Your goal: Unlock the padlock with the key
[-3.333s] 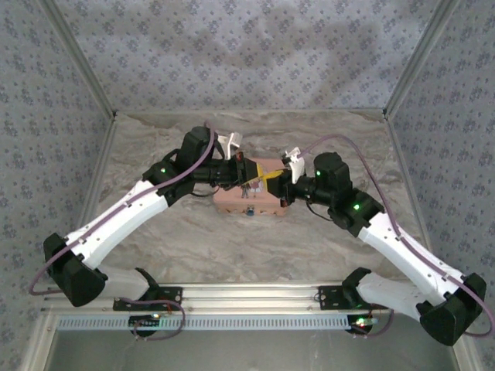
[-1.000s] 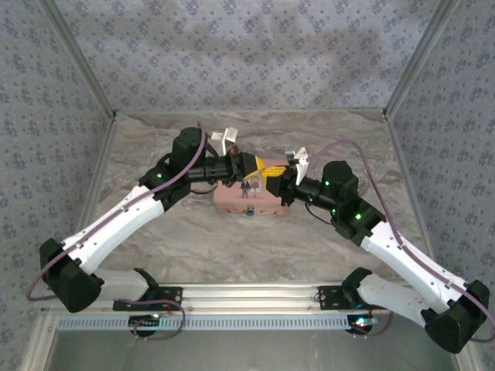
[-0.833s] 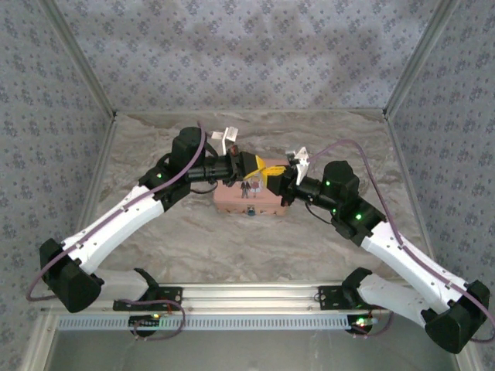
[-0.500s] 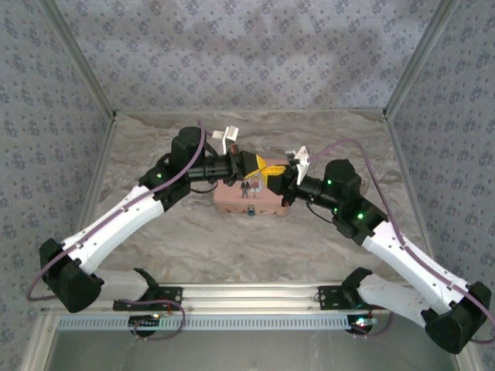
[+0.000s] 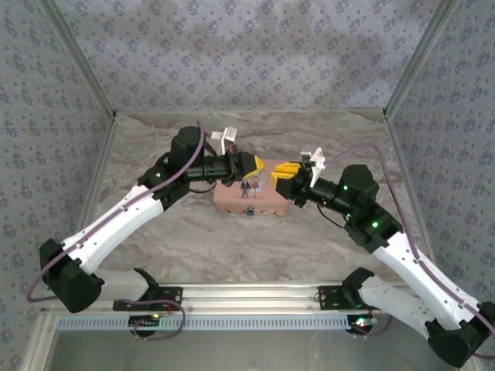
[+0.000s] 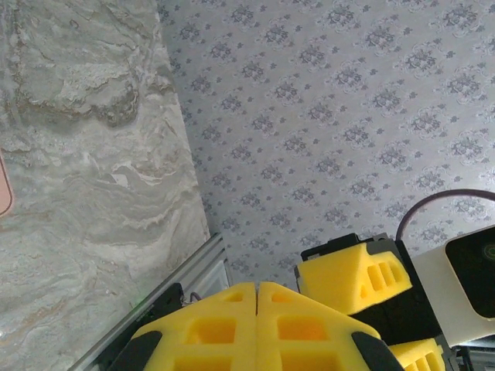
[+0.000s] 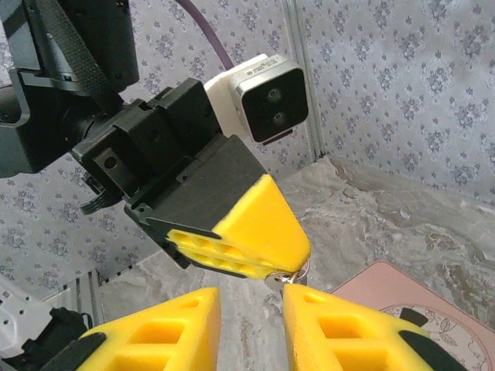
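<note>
1. Pink rectangular tin (image 5: pixel 251 199) is lying on the marbled desk (image 5: pixel 193 232).
2. Left hand (image 7: pixel 298 259), pads together, is pinching what is likely the thin metal key (image 7: pixel 287 277) above it.
3. Right hand (image 7: pixel 249 300), fingers apart, is hovering just beside the key; it should be closing squarely.
4. Tiny bluish padlock (image 5: pixel 251 210) is sitting at the tin's near edge.

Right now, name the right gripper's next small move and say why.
Probably nudge the right gripper forward and close it on the small metal piece poking from the left gripper. Its jaws stand open just below that piece, while the left one is pinched shut on it.
</note>
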{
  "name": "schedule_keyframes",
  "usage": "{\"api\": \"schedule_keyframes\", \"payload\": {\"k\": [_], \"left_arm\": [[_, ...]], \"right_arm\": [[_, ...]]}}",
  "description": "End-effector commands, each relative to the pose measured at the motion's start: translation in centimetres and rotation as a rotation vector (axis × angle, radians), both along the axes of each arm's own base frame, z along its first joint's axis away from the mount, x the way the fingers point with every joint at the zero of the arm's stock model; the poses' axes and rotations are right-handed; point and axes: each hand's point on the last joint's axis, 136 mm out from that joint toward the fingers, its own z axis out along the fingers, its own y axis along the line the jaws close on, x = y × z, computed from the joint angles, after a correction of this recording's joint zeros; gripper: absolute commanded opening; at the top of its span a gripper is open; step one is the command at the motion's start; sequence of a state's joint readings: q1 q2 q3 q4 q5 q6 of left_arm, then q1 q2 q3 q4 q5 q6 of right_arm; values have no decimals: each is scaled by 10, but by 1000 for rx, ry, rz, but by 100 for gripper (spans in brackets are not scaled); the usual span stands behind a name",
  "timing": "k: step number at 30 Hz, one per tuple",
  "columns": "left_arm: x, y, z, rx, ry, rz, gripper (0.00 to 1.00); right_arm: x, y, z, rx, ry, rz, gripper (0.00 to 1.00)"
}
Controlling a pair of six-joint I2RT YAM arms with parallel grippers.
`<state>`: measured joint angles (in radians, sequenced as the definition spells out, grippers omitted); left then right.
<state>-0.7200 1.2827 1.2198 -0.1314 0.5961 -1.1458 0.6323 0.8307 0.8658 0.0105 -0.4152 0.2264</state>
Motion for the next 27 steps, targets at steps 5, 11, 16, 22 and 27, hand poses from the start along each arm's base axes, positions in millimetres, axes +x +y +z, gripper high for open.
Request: {"api": "schedule_keyframes", "payload": {"k": [5,11,16,22,27], "left_arm": [[-9,2,13,-28,-14,-31,0],[-11,2,15,-36,-14,-38,0],[-12,2,16,-39,-12,-42,0],[-11,1,17,-46,-12,-43,0],[-10,1,18,-45,-12,-44,0]], "right_arm": [[-3,15,5,54,74,129,44],[5,10,17,140,126,164,49],[12,6,16,166,174,164,53],[18,8,4,122,181,138,50],[19,16,-5,77,186,143,44]]}}
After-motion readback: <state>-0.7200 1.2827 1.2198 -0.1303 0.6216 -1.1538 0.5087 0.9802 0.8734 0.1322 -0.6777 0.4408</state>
